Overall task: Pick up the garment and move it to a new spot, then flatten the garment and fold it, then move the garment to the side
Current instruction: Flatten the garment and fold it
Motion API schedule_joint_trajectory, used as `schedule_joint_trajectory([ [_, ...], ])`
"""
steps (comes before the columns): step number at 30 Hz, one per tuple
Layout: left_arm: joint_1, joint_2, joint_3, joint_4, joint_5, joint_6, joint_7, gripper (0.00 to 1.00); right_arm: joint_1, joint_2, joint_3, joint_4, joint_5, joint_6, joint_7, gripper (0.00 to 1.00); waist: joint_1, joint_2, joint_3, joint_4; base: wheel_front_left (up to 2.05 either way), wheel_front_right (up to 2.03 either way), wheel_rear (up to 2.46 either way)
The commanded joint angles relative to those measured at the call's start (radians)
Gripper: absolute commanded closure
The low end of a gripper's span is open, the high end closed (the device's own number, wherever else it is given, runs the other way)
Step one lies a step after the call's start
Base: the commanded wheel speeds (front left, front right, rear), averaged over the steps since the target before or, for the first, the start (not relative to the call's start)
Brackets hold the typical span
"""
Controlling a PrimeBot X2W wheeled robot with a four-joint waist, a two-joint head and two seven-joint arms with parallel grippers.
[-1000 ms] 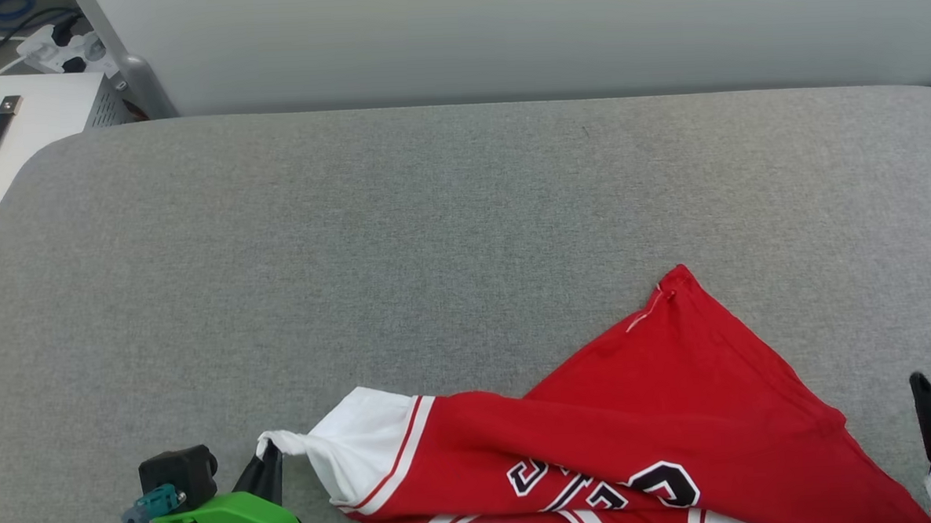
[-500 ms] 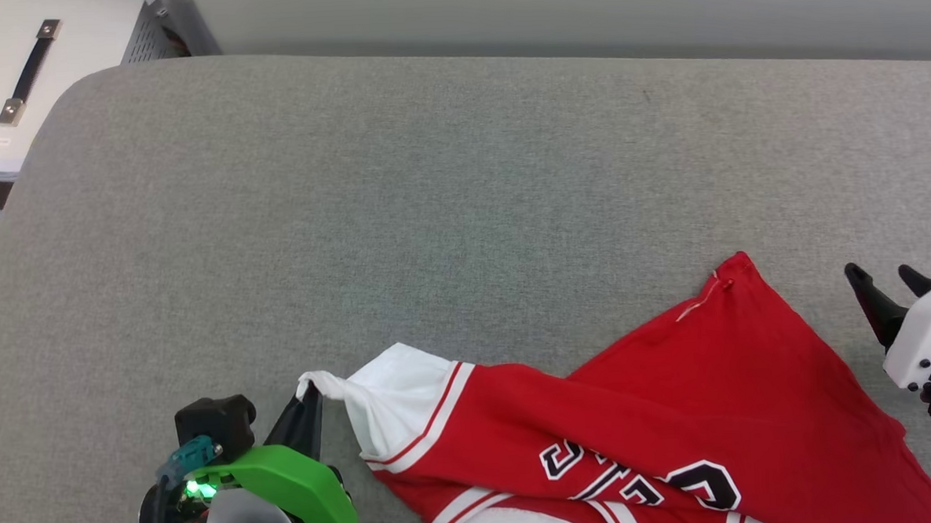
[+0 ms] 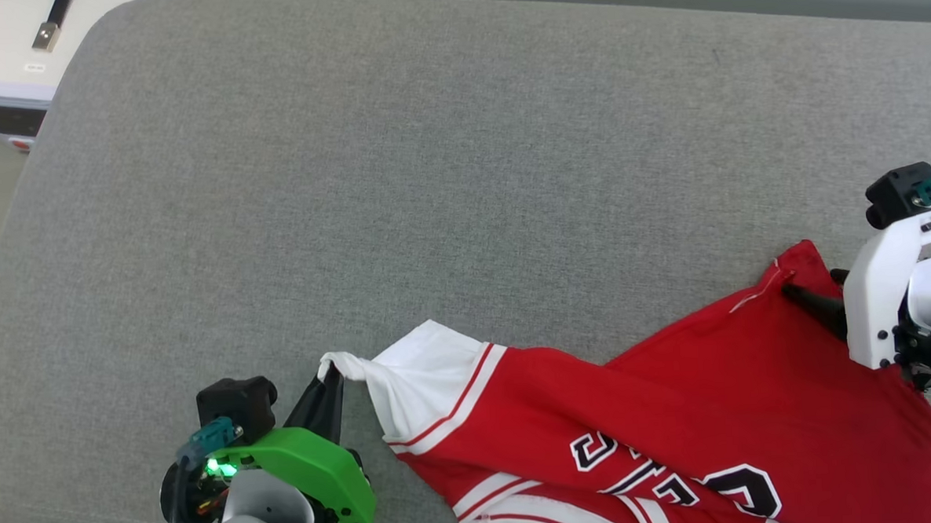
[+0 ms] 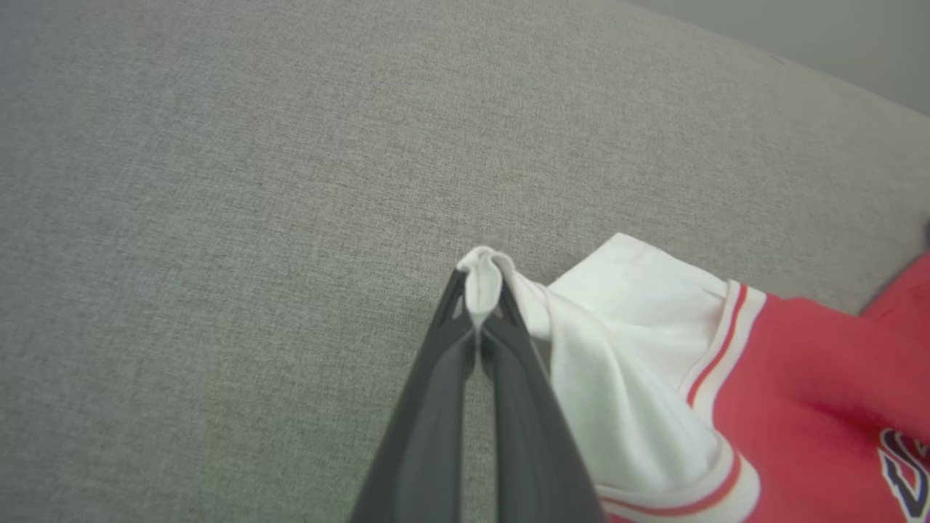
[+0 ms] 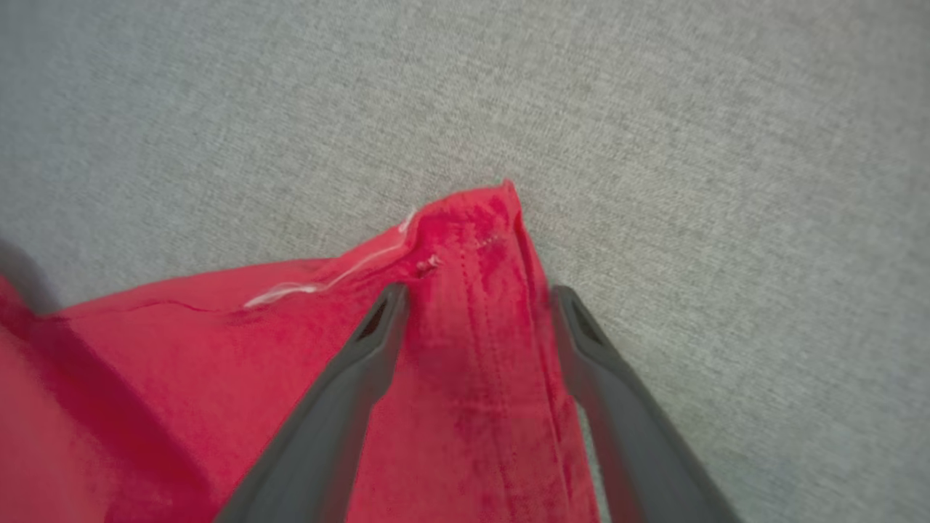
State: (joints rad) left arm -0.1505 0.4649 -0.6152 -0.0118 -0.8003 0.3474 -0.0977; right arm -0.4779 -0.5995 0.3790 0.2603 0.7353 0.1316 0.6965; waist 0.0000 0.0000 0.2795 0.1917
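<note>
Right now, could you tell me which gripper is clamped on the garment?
The left gripper: it is pinched shut on the garment's white sleeve tip, while the right gripper stands open astride its red corner.

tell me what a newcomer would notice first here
The red jersey sprawled across the lower right of the grey cushion grabs the eye first. At lower left, the left gripper is pinched shut on its white sleeve tip; at the right edge, the open right gripper straddles a red corner.
</note>
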Motion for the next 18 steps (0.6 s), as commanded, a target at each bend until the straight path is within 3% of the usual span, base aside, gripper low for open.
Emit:
schedule_joint_trajectory([
  [1,-0.023,-0.009,-0.002,0.003,0.008,-0.005,-0.007,1.00,-0.020,-0.007,0.020,0.010,0.013,-0.001,0.009,0.00,0.0000,0.0000,0.014,0.011,0.00,0.00,0.00],
  [10,-0.036,-0.024,-0.006,0.029,0.003,-0.016,-0.019,1.00,-0.022,-0.034,0.169,0.102,0.098,-0.001,0.116,0.00,0.0000,0.0000,0.033,0.017,0.00,0.00,0.00],
  [11,-0.036,-0.025,-0.006,0.031,0.002,-0.016,-0.020,1.00,-0.023,-0.034,0.178,0.104,0.105,-0.001,0.122,0.25,0.0000,0.0000,0.034,0.017,0.00,0.00,0.00],
  [12,-0.038,-0.026,-0.006,0.033,0.002,-0.017,-0.022,1.00,-0.025,-0.032,0.187,0.107,0.118,-0.001,0.130,0.85,0.0000,0.0000,0.035,0.016,0.00,0.00,0.00],
  [13,-0.039,-0.027,-0.005,0.035,0.001,-0.019,-0.023,1.00,-0.028,-0.032,0.194,0.108,0.130,-0.001,0.133,1.00,0.0000,0.0000,0.035,0.016,0.00,0.00,0.00],
  [18,-0.046,-0.026,-0.003,0.047,-0.003,-0.025,-0.026,1.00,-0.058,-0.040,0.215,0.112,0.158,-0.001,0.103,1.00,0.0000,0.0000,0.024,0.012,0.00,0.00,0.00],
])
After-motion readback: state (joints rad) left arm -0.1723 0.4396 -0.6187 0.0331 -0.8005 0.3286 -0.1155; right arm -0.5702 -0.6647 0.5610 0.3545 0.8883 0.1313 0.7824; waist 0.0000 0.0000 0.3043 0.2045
